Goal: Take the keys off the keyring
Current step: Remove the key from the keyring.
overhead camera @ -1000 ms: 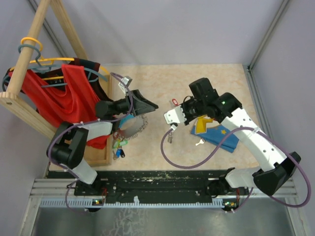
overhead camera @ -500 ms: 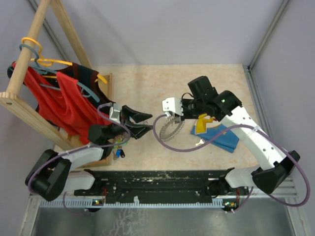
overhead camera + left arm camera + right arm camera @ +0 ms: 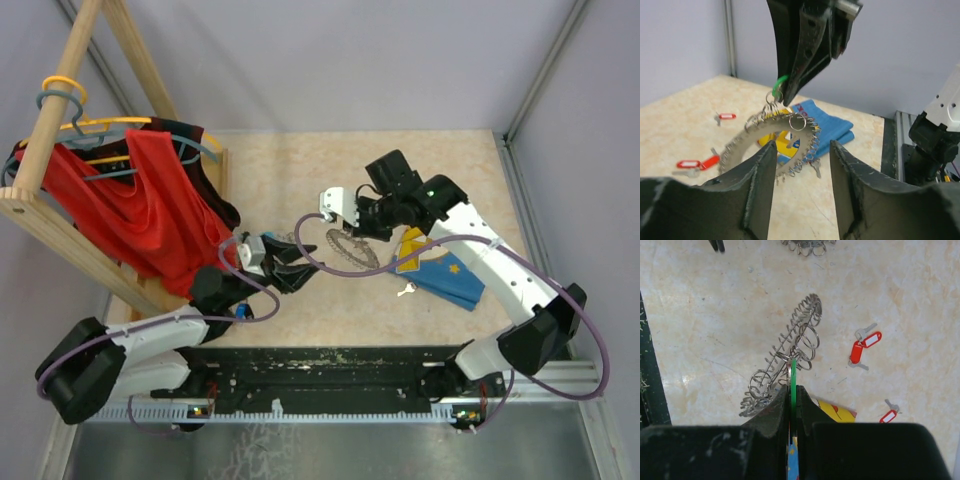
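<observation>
Right pincer [image 3: 792,390] pinches green tag [image 3: 793,371] (keyring [image 3: 751,134] dangling); left pincer [image 3: 801,150] spread; labels unreadable.

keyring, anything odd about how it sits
Yes: the keyring dangles tilted from a green tag pinched in the shut right tool, instead of lying flat. Red-tagged keys lie loose on the table.
</observation>
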Controlling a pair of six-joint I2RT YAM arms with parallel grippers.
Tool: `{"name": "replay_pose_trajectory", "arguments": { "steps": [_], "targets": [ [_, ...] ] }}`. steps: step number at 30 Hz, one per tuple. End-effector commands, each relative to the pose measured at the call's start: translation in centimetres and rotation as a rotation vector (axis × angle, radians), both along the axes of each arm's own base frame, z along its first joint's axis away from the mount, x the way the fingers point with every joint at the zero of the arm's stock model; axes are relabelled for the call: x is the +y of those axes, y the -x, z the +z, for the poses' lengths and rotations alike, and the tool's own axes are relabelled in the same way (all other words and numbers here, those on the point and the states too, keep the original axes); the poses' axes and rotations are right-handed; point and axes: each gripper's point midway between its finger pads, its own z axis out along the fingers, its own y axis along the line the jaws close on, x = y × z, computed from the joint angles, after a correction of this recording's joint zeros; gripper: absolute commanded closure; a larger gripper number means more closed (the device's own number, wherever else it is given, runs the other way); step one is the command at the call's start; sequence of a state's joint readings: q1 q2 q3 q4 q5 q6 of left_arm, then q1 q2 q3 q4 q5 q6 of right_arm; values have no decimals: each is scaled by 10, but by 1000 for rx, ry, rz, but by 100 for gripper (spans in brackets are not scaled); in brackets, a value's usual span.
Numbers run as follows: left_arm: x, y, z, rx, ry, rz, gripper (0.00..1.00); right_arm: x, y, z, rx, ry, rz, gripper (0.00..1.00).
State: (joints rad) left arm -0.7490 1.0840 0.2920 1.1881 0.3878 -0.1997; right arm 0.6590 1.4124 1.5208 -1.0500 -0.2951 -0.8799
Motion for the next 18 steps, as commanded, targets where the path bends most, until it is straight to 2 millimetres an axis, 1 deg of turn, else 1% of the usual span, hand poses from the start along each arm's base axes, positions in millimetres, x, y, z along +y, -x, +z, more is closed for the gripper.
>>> {"name": "replay_pose_trajectory", "arguments": {
  "steps": [1,3,7,10,14,18],
  "targets": [
    [-15,-9,-11,37,-19,28,51,22,-3,27,-17,-106,6,100],
    [-19,-14,-13,46,-21,48,53,23,-2,25,-5,-107,7,100],
    [-23,-31,-16,34,-39,110,55,26,2,21,19,-118,24,100],
    [-29,-40,-17,20,-56,124,56,29,4,21,29,-129,36,100],
    [-38,-41,-19,-7,-81,95,58,29,6,20,32,-135,42,100],
    [-41,-42,-20,-22,-98,90,58,30,9,18,41,-145,54,100]
  ]
}}
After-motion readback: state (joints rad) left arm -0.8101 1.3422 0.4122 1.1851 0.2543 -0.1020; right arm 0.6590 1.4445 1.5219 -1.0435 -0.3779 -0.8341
